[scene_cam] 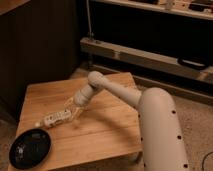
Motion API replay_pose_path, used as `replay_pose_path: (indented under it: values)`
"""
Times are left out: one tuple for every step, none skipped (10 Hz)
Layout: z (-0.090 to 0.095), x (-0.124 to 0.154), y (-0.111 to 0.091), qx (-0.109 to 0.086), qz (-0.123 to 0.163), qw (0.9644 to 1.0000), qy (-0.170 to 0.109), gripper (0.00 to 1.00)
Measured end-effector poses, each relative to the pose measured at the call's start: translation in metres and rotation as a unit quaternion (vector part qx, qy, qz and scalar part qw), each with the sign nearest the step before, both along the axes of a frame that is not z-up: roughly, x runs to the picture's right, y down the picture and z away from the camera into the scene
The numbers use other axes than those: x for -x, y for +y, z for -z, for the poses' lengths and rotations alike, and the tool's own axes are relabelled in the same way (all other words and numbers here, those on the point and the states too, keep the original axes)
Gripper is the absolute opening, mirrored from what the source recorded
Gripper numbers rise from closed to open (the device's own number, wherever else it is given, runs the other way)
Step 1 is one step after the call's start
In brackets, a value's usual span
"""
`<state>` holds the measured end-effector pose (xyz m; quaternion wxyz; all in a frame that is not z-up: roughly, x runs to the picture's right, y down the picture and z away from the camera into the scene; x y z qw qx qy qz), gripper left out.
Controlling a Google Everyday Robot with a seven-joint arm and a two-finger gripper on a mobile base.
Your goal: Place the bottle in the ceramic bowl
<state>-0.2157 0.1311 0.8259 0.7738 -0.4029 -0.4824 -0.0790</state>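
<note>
The small white bottle point(55, 119) lies on its side on the wooden table point(105, 135), near the front left, with its cap towards the left. The glossy black ceramic bowl point(30, 148) sits at the table's front left corner, just below and left of the bottle, and nothing shows inside it. My gripper point(74, 111) is low over the table at the bottle's right end, touching or nearly touching it. The white arm reaches to it from the lower right.
The table's left and front edges are close to the bowl. A dark cabinet point(40, 45) stands behind the table. A metal shelf rail point(145, 57) runs behind at the right. Carpeted floor point(200, 115) lies to the right.
</note>
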Motion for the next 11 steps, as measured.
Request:
replay_pose_path:
  values:
    - [0.001,0.002,0.004,0.002,0.006,1.0000,0.003,0.65]
    - [-0.002,0.003,0.009,0.004,0.012,0.9999,0.009,0.65]
    - [-0.007,0.003,0.016,0.005,0.017,0.9997,0.016,0.65]
    - [-0.010,0.005,0.019,0.003,0.021,0.9995,0.022,0.65]
    - [-0.013,0.005,0.022,0.002,0.023,0.9993,0.028,0.65]
    - [-0.016,0.006,0.023,0.002,0.024,0.9992,0.032,0.65]
    - [-0.019,0.007,0.025,0.004,0.023,0.9990,0.038,0.65]
    - [-0.021,0.007,0.025,0.006,0.023,0.9988,0.042,0.65]
    - [-0.022,0.008,0.026,0.008,0.023,0.9986,0.047,0.65]
    - [-0.024,0.008,0.026,0.011,0.021,0.9981,0.056,0.65]
    - [-0.026,0.007,0.026,0.014,0.019,0.9976,0.065,0.64]
